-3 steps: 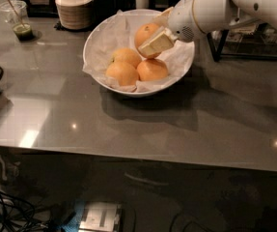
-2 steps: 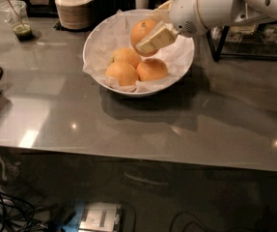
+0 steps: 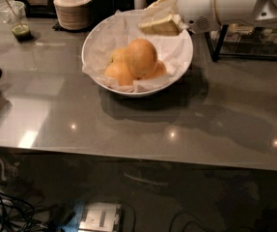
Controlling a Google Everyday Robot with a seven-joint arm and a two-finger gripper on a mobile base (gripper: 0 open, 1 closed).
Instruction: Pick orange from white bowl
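The white bowl [image 3: 95,37], lined with crinkled white paper, stands on the grey table at centre back. It holds several oranges. One orange [image 3: 140,57] rests on top of the pile, free of the fingers. Others [image 3: 118,73] lie beneath and left of it. My gripper [image 3: 161,11] hangs over the bowl's far right rim, above and right of the top orange. Its beige fingers [image 3: 160,26] stand apart with nothing between them. The white arm [image 3: 225,4] reaches in from the upper right.
A stack of small beige bowls [image 3: 72,7] stands behind the bowl at left. A plastic cup with green liquid [image 3: 18,25] is at far left. A dark wire rack [image 3: 244,37] sits at right. The table's front edge [image 3: 128,156] runs across below.
My gripper has risen out of the bowl, up and to the right. The orange it was around now lies lower and nearer, on top of the pile.
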